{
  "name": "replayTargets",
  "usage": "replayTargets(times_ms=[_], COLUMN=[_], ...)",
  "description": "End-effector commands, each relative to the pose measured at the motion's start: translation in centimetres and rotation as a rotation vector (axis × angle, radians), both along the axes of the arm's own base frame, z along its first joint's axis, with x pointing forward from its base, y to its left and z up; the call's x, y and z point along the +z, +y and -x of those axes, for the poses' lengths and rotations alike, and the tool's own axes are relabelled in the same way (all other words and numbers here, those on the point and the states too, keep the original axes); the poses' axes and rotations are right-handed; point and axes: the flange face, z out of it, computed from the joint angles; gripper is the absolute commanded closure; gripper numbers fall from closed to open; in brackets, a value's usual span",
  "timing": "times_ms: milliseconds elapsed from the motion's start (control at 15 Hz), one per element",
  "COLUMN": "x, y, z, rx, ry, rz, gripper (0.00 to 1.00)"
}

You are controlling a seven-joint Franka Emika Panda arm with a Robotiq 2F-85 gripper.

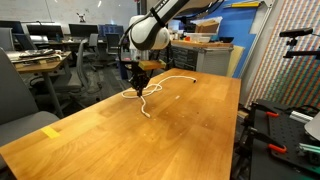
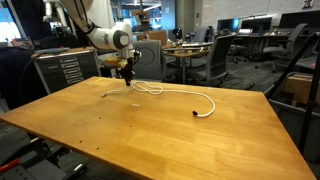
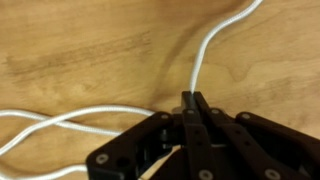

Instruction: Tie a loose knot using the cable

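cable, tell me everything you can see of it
The cable is a long, thin white cord, limp by its look, lying in loose curves on the wooden table, with no knot visible. One end, with a small dark plug, lies free on the wood. The gripper is shut on one strand in the wrist view; the cord runs on past the tips, and more white strands lie on the table beside it.

place: open-plan lab or office | evidence: office chairs (image 2: pixel 222 52), desks (image 2: pixel 185 55), possibly monitors (image 2: pixel 250 22)

Wooden table (image 1: pixel 190 130), yellow tape (image 1: pixel 50 131), office chairs (image 2: pixel 224 56) behind
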Motion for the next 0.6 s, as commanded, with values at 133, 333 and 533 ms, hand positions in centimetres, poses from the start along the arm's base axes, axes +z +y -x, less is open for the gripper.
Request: replayTargets(times_ms=[133, 333, 533], x=[12.3, 19.2, 25.8], y=[0.3, 2.0, 4.6], z=[0.6, 2.1, 4.6], rx=[0.042, 0.079, 0.137], ry=[-0.308, -0.48, -0.639], rz=[-0.07, -0.108, -0.15], gripper=[0.99, 0.99, 0.99])
